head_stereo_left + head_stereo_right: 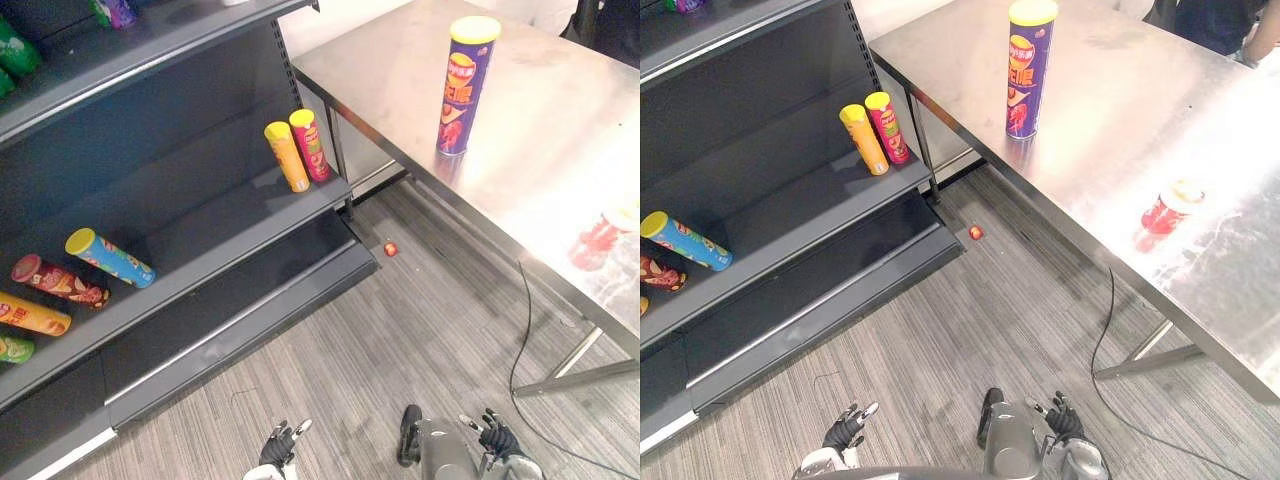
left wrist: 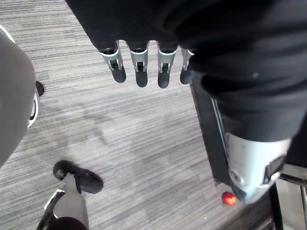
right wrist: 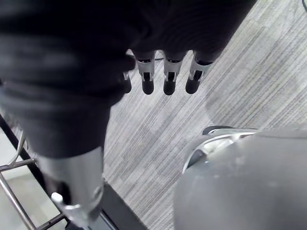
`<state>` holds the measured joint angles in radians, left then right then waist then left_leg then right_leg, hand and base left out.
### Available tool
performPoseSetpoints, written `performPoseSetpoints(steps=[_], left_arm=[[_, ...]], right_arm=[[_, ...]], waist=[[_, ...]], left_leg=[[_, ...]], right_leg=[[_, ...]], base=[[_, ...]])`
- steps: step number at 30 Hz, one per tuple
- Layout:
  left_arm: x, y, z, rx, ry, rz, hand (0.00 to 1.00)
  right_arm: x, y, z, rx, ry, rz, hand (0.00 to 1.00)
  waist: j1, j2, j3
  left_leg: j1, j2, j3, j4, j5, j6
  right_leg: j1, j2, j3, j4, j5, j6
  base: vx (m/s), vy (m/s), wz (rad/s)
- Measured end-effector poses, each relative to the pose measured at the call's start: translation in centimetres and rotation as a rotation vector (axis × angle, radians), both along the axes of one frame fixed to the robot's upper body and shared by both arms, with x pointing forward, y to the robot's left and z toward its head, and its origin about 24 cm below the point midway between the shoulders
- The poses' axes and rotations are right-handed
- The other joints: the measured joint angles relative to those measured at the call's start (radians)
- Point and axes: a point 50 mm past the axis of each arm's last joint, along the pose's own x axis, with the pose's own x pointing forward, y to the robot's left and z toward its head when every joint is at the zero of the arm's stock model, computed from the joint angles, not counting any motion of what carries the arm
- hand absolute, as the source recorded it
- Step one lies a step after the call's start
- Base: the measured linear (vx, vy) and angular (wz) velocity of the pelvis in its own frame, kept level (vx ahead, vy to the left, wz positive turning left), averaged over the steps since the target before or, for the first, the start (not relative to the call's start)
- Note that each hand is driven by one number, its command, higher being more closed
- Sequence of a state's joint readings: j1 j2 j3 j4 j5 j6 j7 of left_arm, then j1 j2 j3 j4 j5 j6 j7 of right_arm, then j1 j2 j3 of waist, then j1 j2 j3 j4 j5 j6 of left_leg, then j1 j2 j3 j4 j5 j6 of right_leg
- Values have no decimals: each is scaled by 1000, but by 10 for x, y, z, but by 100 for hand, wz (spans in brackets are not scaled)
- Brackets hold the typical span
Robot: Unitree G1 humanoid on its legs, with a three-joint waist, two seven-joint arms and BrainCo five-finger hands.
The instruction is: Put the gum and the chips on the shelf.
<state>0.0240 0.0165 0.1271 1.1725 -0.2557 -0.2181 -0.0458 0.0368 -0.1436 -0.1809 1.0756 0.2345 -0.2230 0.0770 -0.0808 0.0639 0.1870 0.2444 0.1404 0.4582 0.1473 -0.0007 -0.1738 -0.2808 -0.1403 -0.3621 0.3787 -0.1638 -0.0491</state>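
Shelf (image 1: pixel 215 225) is far ahead-left of the left hand (image 1: pixel 279 446), steel desk (image 1: pixel 560 110) ahead-right of the right hand (image 1: pixel 497 436). Purple chips can (image 1: pixel 465 85) stands upright on the desk, well apart from both hands. Yellow can (image 1: pixel 287 156) and pink can (image 1: pixel 310 145) stand side by side on the shelf. Red gum tub (image 1: pixel 1168 208) is on the desk, nearer the right hand than the chips can is. Both hands hang low over the floor, fingers straight, released, holding nothing.

Both eyes overlook shelf (image 1: pixel 205 222) and table (image 1: pixel 545 130); wrist views face floor (image 2: pixel 134 143).
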Motion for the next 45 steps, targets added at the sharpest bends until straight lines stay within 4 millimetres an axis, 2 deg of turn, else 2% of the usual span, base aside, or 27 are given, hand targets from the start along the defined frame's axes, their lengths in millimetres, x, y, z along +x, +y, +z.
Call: performPoseSetpoints(steps=[2,4,5,6,7,8,9,10,12,13,14,17,18,19,20,21,22,23,24,26,27,29,30,32,34,40,45], left_arm=[[5,-3,1,-15,-12,23,0],[12,-6,2,-30,-25,37,0],[17,-7,5,-39,-47,59,0],[16,-7,5,-42,-51,72,0],[16,-8,5,-45,-57,84,0],[18,-8,6,-47,-62,82,0],[19,-9,6,-47,-65,81,0],[21,-9,8,-46,-80,79,0],[22,-8,9,-42,-93,81,0],[25,-7,10,-40,-109,89,0],[25,-6,11,-42,-116,101,0],[24,-4,10,-44,-120,126,0],[22,-4,10,-45,-115,135,0],[17,-6,8,-53,-98,148,0],[12,-7,6,-58,-82,156,0],[11,-5,5,-53,-77,156,0],[6,0,4,-39,-65,164,0],[2,8,3,-19,-53,164,0],[0,10,3,-14,-44,161,0],[-7,14,0,-4,-12,156,0],[-8,14,0,-5,-6,154,0],[-12,13,-2,6,19,102,0],[-12,12,-2,11,23,82,0],[-15,10,-3,18,39,35,0],[-17,8,-5,15,53,23,0],[-22,6,-6,10,81,6,0],[-28,8,-7,8,96,29,0]], right_arm=[[-1,-1,0,1,2,-10,0],[-4,-2,-1,3,7,-11,0],[-5,0,-1,7,5,-6,0],[-5,1,-1,9,1,-5,0],[-5,5,-1,17,-2,-2,0],[-3,7,0,22,-14,-7,0],[-3,9,-1,24,-14,-9,0],[-6,11,-2,31,-6,-9,0],[-8,14,-3,35,3,-3,0],[-11,15,-4,39,12,-6,0],[-12,15,-5,40,15,-7,0],[-19,15,-6,39,31,-7,0],[-20,15,-7,39,35,-6,0],[-22,12,-7,31,38,-7,0],[-28,7,-8,22,59,-18,0],[-32,10,-10,33,74,-26,0],[-39,15,-14,58,101,-49,0],[-45,19,-18,81,128,-84,0],[-46,20,-18,89,129,-102,0],[-48,19,-20,106,136,-165,0],[-48,18,-20,107,137,-173,0],[-47,12,-19,104,125,-223,0],[-48,11,-19,104,128,-231,0],[-42,8,-18,106,120,-242,0],[-42,5,-18,102,124,-250,0],[-51,0,-20,124,144,-343,0],[-66,-19,-18,105,157,-518,0]], waist=[[-1,-1,-2],[-3,-4,-3],[-3,-8,-5],[1,-11,-3],[6,-22,2],[2,-20,0],[2,-22,-1],[10,-26,-2],[20,-26,-3],[39,-33,-7],[44,-37,-9],[56,-47,-28],[56,-46,-36],[57,-29,-54],[54,-16,-79],[50,-34,-95],[53,-58,-116],[54,-79,-133],[52,-82,-136],[51,-72,-144],[52,-72,-145],[53,-49,-150],[54,-41,-148],[55,-15,-137],[58,-2,-135],[59,7,-132],[59,5,-127]], left_leg=[[-30,5,-25,72,15,-7],[-96,35,-38,255,46,-21],[-143,57,-42,396,112,1],[-168,69,-49,467,164,5],[-227,91,-69,612,213,12],[-285,100,-93,742,113,52],[-309,100,-99,781,67,60],[-346,95,-100,808,-12,71],[-404,101,-100,779,-101,106],[-422,107,-91,707,-124,112],[-426,108,-89,653,-129,120],[-426,72,-195,233,-115,135],[-422,64,-225,170,-101,140],[-411,61,-263,93,-84,141],[-396,52,-290,72,-63,39],[-392,29,-265,73,-77,59],[-376,3,-205,53,-97,60],[-356,-16,-155,44,-119,64],[-348,-21,-139,43,-129,68],[-313,-31,-63,18,-152,78],[-307,-34,-54,13,-152,79],[-288,-48,-30,-5,-147,91],[-286,-48,-27,-5,-147,91],[-257,-43,-11,-19,-147,91],[-225,-42,11,-41,-146,91],[-170,-41,34,-70,-146,90],[-168,-33,52,-98,-145,85]], right_leg=[[10,-8,1,2,-12,1],[32,-13,15,7,-25,4],[48,-6,40,11,-32,4],[62,-7,62,7,-35,2],[81,1,109,2,-45,-8],[100,11,152,5,-60,-18],[111,16,177,5,-66,-20],[133,26,230,0,-75,-16],[162,45,307,-7,-77,-13],[166,51,370,-4,-82,-4],[171,52,399,-3,-86,3],[164,53,554,21,-118,59],[154,55,578,32,-128,75],[140,65,612,47,-143,101],[132,65,660,62,-161,137],[133,42,678,50,-159,147],[134,5,695,4,-132,170],[144,-29,703,-64,-89,175],[151,-38,706,-89,-70,178],[147,-43,754,-154,16,182],[146,-43,758,-159,24,184],[135,-50,777,-214,94,192],[131,-50,776,-225,114,198],[130,-54,662,-259,173,223],[146,-56,568,-285,191,217],[184,-51,532,-338,194,220],[183,-45,483,-387,197,219]], base=[[138,-32,2],[134,-37,-23],[142,-47,-51],[167,30,-90],[142,71,-110],[173,114,-114],[146,89,-119],[145,98,-104],[133,156,-143],[119,216,-154],[113,272,-152],[160,390,-136],[173,437,-107],[198,464,-106],[214,451,-95],[239,419,-90],[266,429,-93],[249,414,-94],[179,322,-90],[138,265,-90],[135,250,-91],[144,168,-74],[164,121,-80],[112,34,-73],[94,6,-54],[44,-50,-27],[-64,-95,-17]])
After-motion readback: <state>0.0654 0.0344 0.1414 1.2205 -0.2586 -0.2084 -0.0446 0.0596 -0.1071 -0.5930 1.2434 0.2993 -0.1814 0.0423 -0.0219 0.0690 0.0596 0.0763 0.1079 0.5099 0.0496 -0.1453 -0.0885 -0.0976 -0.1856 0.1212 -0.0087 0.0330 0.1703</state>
